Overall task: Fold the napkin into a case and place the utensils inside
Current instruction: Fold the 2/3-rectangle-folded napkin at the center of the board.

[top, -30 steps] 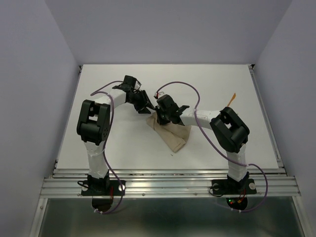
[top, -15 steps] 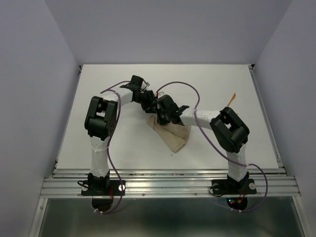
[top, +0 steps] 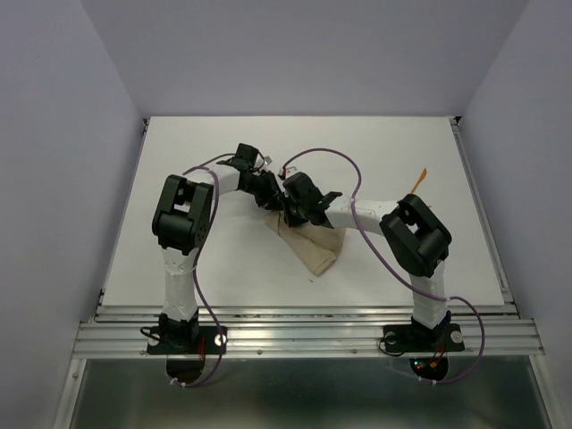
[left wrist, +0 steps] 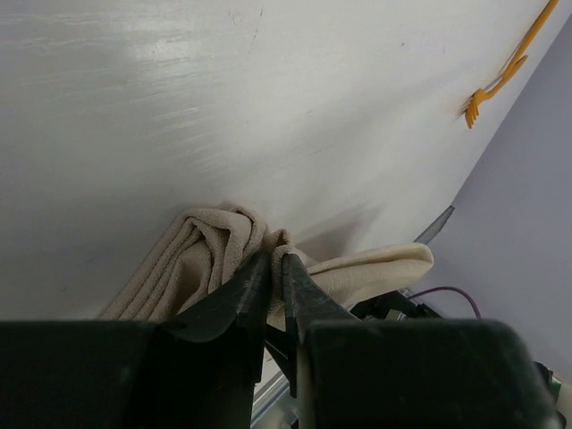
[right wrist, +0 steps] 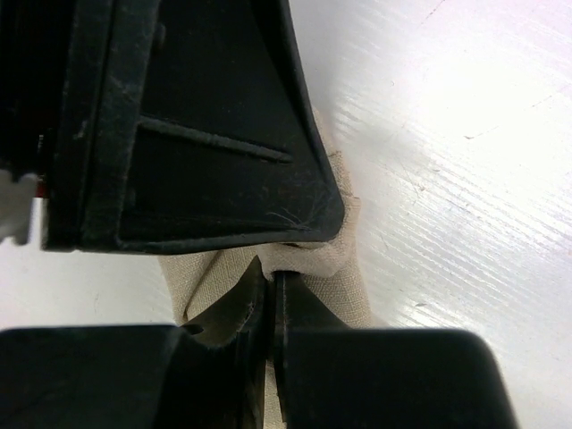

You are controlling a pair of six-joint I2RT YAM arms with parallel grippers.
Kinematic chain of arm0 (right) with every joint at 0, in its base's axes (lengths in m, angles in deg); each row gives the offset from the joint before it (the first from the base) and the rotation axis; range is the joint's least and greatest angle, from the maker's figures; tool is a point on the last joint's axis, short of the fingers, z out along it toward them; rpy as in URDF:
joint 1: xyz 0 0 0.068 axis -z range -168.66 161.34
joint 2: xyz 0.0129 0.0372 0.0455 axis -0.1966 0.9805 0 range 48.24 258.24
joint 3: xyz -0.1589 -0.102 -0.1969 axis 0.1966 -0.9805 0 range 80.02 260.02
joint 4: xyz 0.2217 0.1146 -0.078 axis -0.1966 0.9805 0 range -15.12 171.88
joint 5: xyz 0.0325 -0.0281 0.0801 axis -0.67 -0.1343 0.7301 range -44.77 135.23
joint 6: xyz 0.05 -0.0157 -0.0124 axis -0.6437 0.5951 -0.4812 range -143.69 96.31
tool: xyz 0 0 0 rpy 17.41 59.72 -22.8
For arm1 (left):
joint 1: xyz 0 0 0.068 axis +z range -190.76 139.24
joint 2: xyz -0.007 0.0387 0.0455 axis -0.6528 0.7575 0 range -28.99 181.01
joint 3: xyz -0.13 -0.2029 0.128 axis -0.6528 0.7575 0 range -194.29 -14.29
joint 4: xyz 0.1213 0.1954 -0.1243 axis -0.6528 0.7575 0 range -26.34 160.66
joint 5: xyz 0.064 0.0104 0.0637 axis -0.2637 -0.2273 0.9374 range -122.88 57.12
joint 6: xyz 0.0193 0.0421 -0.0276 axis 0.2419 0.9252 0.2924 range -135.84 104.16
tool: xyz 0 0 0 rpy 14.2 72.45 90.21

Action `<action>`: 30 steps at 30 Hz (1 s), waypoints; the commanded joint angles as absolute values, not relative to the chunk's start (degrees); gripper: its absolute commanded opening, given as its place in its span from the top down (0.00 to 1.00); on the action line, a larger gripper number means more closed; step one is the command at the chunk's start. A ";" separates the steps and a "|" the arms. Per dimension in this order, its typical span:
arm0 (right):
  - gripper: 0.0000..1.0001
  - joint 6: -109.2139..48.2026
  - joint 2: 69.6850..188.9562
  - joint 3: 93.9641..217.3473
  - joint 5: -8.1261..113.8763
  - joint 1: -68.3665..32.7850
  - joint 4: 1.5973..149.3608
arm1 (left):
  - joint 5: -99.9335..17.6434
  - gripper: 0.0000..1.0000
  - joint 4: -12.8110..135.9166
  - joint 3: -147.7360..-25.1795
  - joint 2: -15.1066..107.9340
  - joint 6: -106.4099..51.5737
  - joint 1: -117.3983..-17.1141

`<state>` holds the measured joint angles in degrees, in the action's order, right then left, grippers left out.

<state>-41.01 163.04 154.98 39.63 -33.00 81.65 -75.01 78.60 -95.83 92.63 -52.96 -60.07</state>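
Note:
The tan napkin [top: 313, 243] lies as a narrow folded oblong in the middle of the table, running diagonally. Both grippers meet at its far left end. My left gripper [top: 271, 198] has its jaws drawn close on a bunched fold of the napkin [left wrist: 201, 255], with cloth pinched between the tips [left wrist: 275, 259]. My right gripper [top: 290, 210] is shut on a thin edge of the napkin [right wrist: 357, 268] at its fingertips [right wrist: 270, 266]; the left gripper's black body [right wrist: 197, 134] hangs just beyond. An orange utensil [top: 420, 179], a fork [left wrist: 505, 67], lies far right on the table.
The white table [top: 206, 259] ends at a metal rail on the right [top: 478, 206] and at the front. Purple cables [top: 326, 152] loop above both arms. Grey walls close in on three sides.
The left arm has swung right to the napkin's far end, and its jaws have closed on the cloth. The right arm and napkin have stayed put.

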 commanded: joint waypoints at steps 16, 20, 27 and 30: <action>0.99 -39.86 162.50 153.41 37.67 -33.49 83.59 | -69.52 0.82 86.69 -104.99 91.24 -49.50 -60.18; 0.99 -40.04 162.67 153.41 38.03 -33.49 83.67 | -73.92 0.82 83.36 -104.99 92.91 -50.90 -60.27; 0.99 -39.86 162.76 153.76 38.29 -33.49 83.67 | -73.76 0.79 82.46 -105.69 94.58 -51.44 -60.44; 0.99 -39.86 162.59 153.67 38.03 -33.49 83.58 | -71.56 0.77 83.87 -106.40 94.50 -51.00 -60.36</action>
<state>-40.99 162.96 154.96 39.41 -33.02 81.63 -72.19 84.02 -103.37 95.38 -51.39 -60.20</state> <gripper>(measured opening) 0.048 0.224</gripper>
